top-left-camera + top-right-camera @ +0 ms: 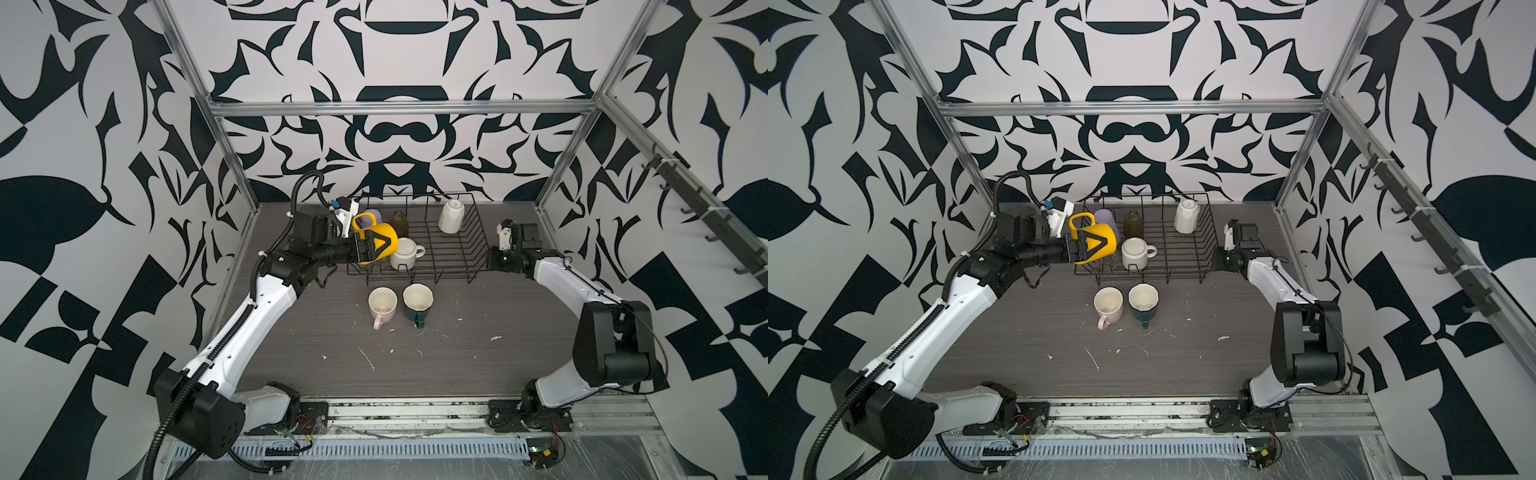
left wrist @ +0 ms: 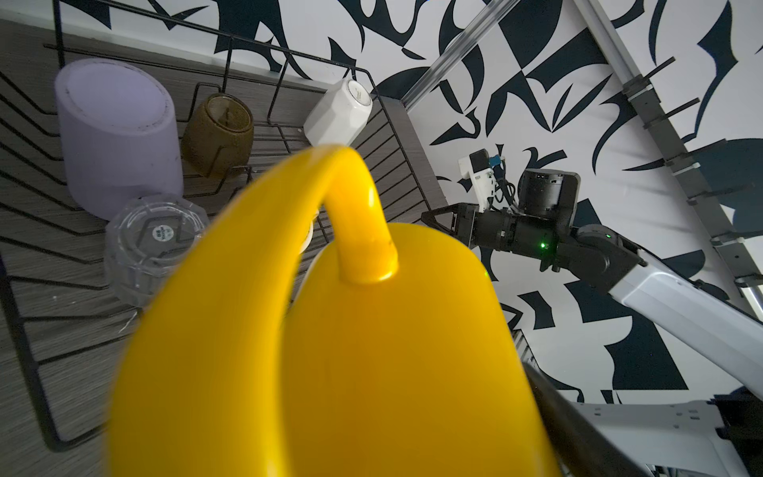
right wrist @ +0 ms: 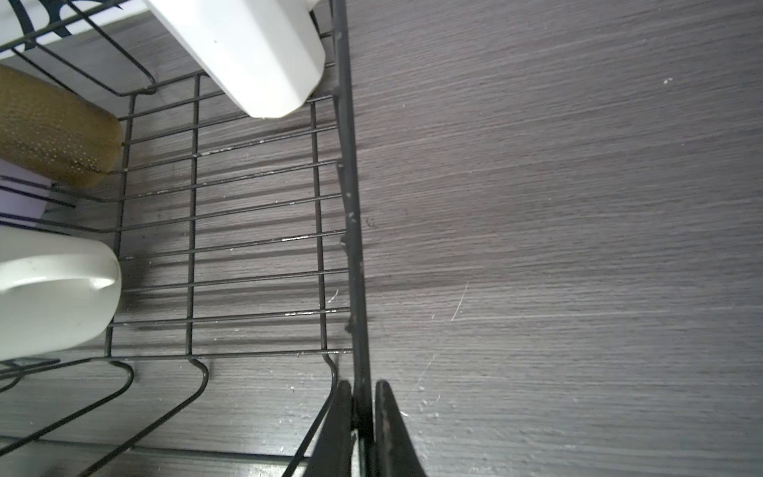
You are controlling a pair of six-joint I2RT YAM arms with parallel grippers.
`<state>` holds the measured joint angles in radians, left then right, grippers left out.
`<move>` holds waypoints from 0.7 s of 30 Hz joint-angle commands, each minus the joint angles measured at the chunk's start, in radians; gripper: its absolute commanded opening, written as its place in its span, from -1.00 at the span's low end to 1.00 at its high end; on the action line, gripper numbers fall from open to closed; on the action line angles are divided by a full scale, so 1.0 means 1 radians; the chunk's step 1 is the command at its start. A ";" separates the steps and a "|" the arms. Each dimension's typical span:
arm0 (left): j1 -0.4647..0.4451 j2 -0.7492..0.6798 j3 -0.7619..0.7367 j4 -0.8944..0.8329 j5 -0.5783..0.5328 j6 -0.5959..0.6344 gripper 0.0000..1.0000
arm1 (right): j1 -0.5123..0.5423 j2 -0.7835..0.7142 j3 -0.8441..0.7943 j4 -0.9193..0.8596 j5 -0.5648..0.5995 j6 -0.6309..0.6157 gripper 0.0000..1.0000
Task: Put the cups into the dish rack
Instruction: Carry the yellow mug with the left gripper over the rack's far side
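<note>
Glossy yellow mug (image 2: pixel 371 351), tipped sideways, is clamped in the left gripper (image 1: pixel 379 248); jaws wide. The right gripper (image 3: pixel 363 388) pinches the rim wire of the dish rack (image 3: pixel 349 186).

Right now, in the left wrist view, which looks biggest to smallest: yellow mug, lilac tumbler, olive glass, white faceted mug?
1. yellow mug, huge only through nearness.
2. lilac tumbler.
3. olive glass and white faceted mug look about alike; no ranking.

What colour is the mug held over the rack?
Yellow. The mug fills the left wrist view.
</note>
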<state>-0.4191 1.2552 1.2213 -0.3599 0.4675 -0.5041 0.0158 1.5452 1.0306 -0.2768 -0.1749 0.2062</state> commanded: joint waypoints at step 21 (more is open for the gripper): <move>-0.032 0.153 0.204 -0.045 -0.087 0.043 -1.00 | 0.032 -0.162 -0.034 -0.064 0.049 0.049 -0.08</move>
<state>-0.4332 1.3991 1.3468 -0.4103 0.4049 -0.4942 0.0437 1.4322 0.9730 -0.3229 -0.1413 0.2455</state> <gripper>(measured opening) 0.858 0.446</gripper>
